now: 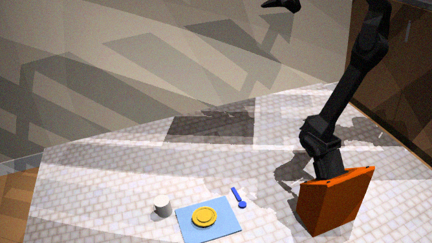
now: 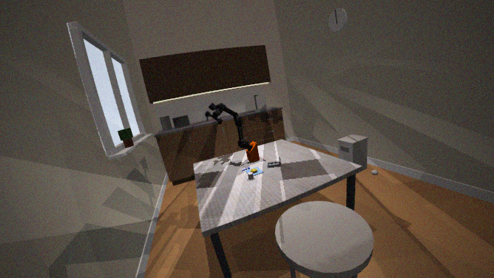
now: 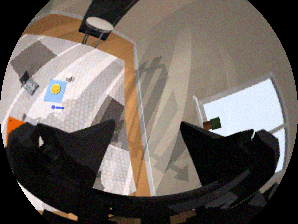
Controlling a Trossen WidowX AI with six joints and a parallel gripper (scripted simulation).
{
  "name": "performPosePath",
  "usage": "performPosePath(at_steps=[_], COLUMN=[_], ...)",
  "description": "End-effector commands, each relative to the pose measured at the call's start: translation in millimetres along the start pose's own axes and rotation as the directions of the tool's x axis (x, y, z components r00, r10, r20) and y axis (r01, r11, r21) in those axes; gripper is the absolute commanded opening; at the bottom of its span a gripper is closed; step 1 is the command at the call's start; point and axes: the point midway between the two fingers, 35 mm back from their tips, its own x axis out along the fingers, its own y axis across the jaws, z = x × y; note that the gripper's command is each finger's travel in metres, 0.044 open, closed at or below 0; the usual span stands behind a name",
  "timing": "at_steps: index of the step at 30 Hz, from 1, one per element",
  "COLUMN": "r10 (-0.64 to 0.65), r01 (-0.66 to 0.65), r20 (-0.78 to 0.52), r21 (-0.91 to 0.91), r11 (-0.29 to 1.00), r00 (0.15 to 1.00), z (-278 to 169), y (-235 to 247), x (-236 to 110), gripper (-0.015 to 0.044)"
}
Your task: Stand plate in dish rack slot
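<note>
A yellow plate (image 1: pixel 204 216) (image 2: pixel 254 170) (image 3: pixel 56 89) lies flat on a light blue mat (image 1: pixel 227 224) (image 3: pixel 48 96). The small grey dish rack (image 2: pixel 273 164) (image 3: pixel 30 86) stands on the table beside the mat, outside the top view; its slots are too small to make out. My gripper (image 3: pixel 148 124) is open, with nothing between its fingers. It is raised high above the table, well away from the plate and the rack, and the wrist view looks past its fingers at the wall and window. The top view shows only part of it at the top edge.
A grey cup (image 1: pixel 162 207) (image 2: pixel 251 177) (image 3: pixel 69 78) stands near the mat. A blue spoon (image 1: pixel 237 195) (image 3: pixel 58 107) lies on the mat's other side. The arm rises from an orange base (image 1: pixel 333 203) (image 2: pixel 253 153). A round stool (image 2: pixel 325 236) stands by the table.
</note>
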Motion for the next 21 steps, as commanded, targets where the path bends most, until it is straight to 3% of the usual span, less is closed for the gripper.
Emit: performPosePath(at_steps=[1,14,21], r10=[0.075,0.299,0.459], r01=[-0.074,-0.293,-0.430], r20=[-0.007,0.026,0.013], r21=[0.069,0.283,0.373], r11=[0.995,0.913,0.822], r00=[0.997,0.954,0.888], z=[-10.5,-15.4,-2.1], y=[3.1,34.9,81.8], x=[35.1,138.4,208.9], gripper=[0.0400,0.0400,0.0400])
